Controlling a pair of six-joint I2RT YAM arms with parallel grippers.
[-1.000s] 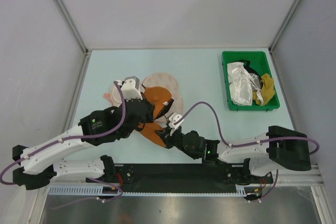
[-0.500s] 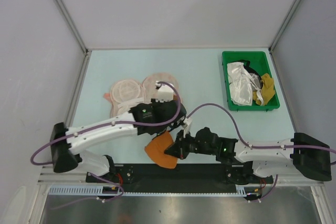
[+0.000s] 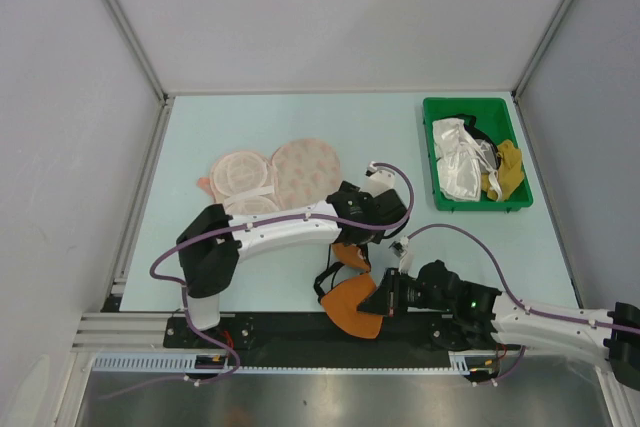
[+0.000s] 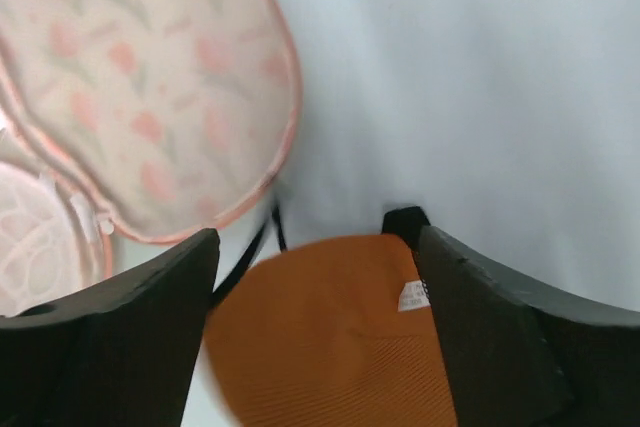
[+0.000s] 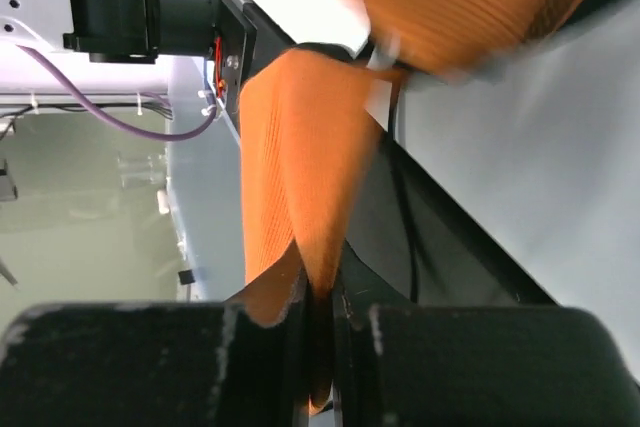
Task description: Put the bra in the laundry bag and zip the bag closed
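Observation:
The orange bra lies at the table's near edge, partly over the black rail, its black straps looping up to a second cup. My right gripper is shut on a fold of the lower cup; in the right wrist view the orange fabric is pinched between its fingers. My left gripper is open just above the upper cup. That cup lies between its spread fingers, touching neither. The pale pink laundry bag lies open to the left, its speckled lobe uncovered.
A green bin holding white and yellow garments stands at the back right. The left arm stretches across the table's middle, just in front of the bag. Grey walls enclose the table on three sides.
Both arms carried the bra right and toward the near edge, off the laundry bag. The left gripper, shut on the bra before, has opened and let the cup go. The right gripper still holds it.

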